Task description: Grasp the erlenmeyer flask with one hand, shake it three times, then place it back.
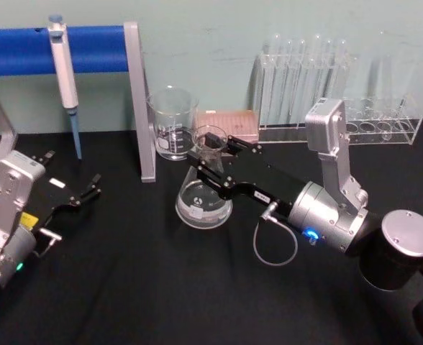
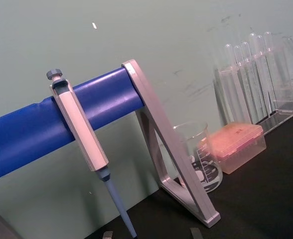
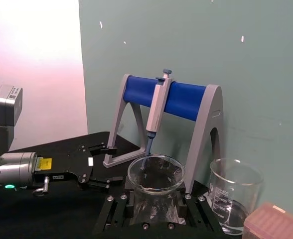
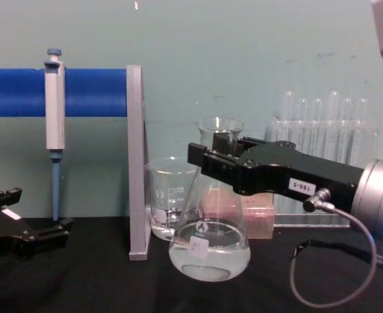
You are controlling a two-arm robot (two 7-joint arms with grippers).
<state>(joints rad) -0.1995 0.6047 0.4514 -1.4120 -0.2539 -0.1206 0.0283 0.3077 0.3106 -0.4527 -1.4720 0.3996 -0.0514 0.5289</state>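
The erlenmeyer flask (image 1: 203, 198) is clear glass with a wide base, and it is at the middle of the black table, in front of the beaker. My right gripper (image 1: 211, 155) reaches in from the right and is shut on the flask's neck just below the flared rim. From the side, the flask (image 4: 209, 244) hangs from the black fingers (image 4: 212, 158) with its base well clear of the cloth. The neck (image 3: 155, 180) sits between the two fingers in the right wrist view. My left gripper (image 1: 91, 191) rests open at the left, away from the flask.
A glass beaker (image 1: 173, 123) stands behind the flask, beside a pink tip box (image 1: 231, 123). A pipette (image 1: 64, 72) hangs on the blue-barred stand (image 1: 138, 100) at the back left. A clear test-tube rack (image 1: 341, 108) lines the back right.
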